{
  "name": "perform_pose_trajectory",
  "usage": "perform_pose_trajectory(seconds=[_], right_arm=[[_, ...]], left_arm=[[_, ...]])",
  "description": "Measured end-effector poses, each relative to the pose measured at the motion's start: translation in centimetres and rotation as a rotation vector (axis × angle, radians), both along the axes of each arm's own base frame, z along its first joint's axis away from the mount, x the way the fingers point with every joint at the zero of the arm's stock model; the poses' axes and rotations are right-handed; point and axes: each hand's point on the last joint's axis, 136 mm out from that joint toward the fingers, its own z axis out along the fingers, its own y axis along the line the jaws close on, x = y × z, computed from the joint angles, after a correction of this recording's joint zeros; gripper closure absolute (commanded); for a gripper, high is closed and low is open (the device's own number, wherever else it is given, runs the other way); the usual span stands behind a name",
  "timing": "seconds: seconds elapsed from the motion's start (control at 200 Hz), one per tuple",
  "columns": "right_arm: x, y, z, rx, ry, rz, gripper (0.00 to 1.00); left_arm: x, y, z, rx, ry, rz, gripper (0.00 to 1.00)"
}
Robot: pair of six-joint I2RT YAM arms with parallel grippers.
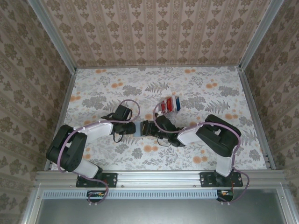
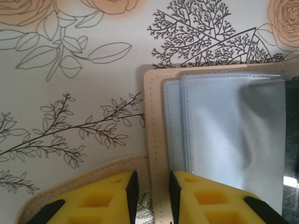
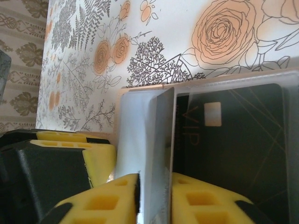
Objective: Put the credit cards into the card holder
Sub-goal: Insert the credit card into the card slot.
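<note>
Astride the card holder's tan edge (image 2: pixel 156 140), the left gripper (image 2: pixel 152 196) hides its near end. The right gripper (image 3: pixel 155 198) straddles an edge-on pocket leaf (image 3: pixel 161 140), whether clamped or loose I cannot tell. Credit cards (image 1: pixel 170 105) lie beyond.

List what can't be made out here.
Top external: how many credit cards are stacked; overlapped, too small.
Top external: card holder pockets; left arm and right arm crowd it.
Right wrist: whether the right gripper clamps the pocket leaf; bottom edge cuts it.
Left wrist: dark card; right edge cuts it.
</note>
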Motion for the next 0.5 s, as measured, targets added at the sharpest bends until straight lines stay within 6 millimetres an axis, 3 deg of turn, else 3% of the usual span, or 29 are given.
perform_pose_trajectory(seconds=[0.29,0.5], right_arm=[[-0.8,-2.4,0.8,-0.174,-0.022,0.012,0.60],[-0.5,-3.7,1.9,-0.243,-0.054,0.018,0.64]], left_arm=[[0.0,-0.7,0.0,-0.012,-0.003,-0.016,0.72],[0.0,-0.7,0.0,-0.012,-0.003,-0.016,0.72]])
